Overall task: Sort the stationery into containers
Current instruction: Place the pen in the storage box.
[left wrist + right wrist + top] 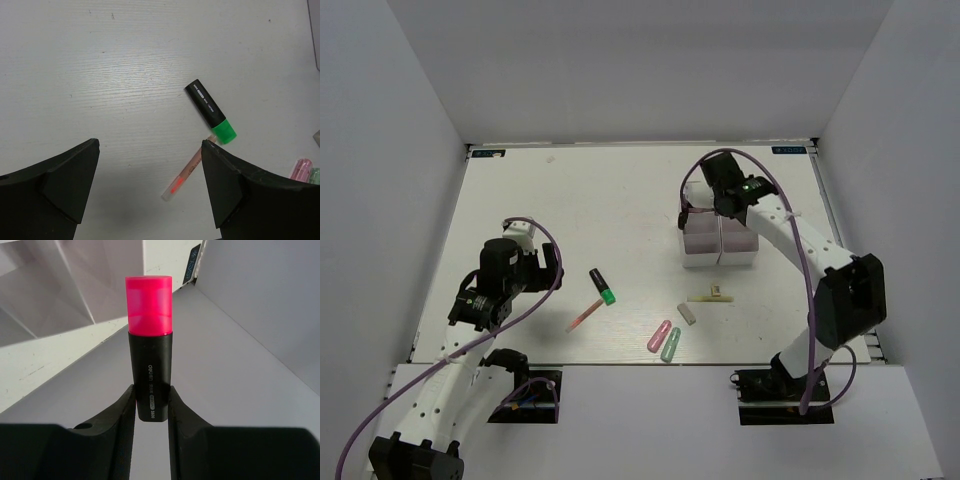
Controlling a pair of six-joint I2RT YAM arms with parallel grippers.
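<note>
While the right claw (151, 395) hangs over the joined white translucent compartment trays (705, 262), the step in hand looks like a drop. I would centre the load over one cell, clear of the dividing walls, lower it, and only then let go. Its jaws stand partly apart, clamped on the lower body of a black plastic highlighter with a pink cap (150, 350), which points straight out ahead of the fingers. The left claw (150, 145) is spread wide and holds nothing. Ahead of it, toward one finger, lie a black highlighter with a green cap (210, 112) and a thin pink pen (182, 177).
</note>
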